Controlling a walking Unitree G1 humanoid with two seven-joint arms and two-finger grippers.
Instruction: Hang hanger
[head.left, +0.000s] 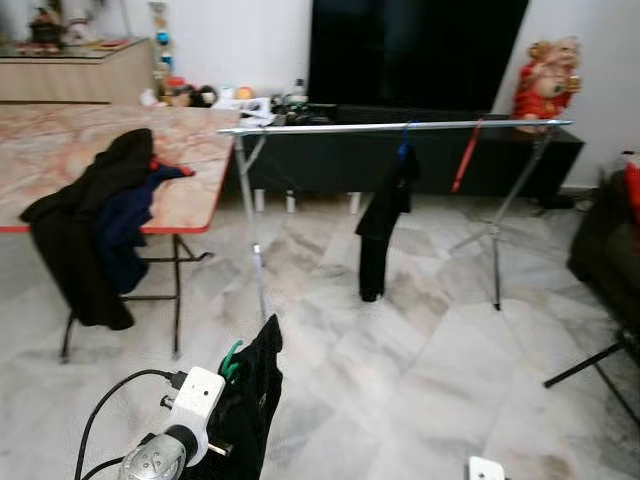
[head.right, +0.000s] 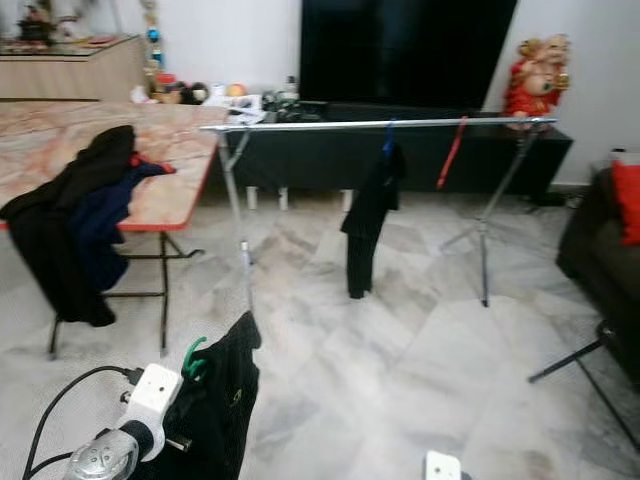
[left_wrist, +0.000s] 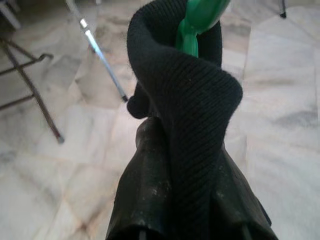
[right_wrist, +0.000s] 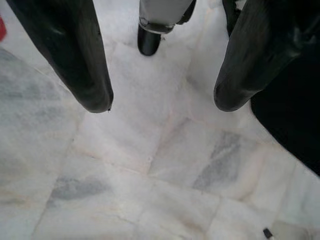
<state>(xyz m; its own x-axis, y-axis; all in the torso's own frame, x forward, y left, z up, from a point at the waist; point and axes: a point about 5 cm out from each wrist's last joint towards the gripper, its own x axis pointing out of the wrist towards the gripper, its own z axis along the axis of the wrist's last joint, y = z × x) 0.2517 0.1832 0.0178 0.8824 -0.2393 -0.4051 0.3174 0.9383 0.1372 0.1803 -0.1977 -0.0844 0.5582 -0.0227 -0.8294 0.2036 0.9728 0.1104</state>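
Observation:
My left gripper (left_wrist: 182, 145) is low at the front left, shut on a green hanger (head.left: 232, 360) with a black garment (head.left: 252, 395) draped over it. The cloth is pinched between the fingers (left_wrist: 150, 195), and the left fingertip shows. Ahead stands a silver clothes rack, and its rail (head.left: 330, 128) runs across the room well beyond the held hanger. On the rail hang a black garment on a blue hanger (head.left: 384, 215) and a bare red hanger (head.left: 466, 155). My right gripper (right_wrist: 160, 102) hangs idle over the marble floor, open and holding nothing.
A marble-topped folding table (head.left: 60, 150) stands at the left with dark clothes (head.left: 90, 225) hanging over its edge. A black TV unit (head.left: 330, 165) lines the far wall. A dark sofa (head.left: 605, 250) and a black stand leg (head.left: 590, 365) are at the right.

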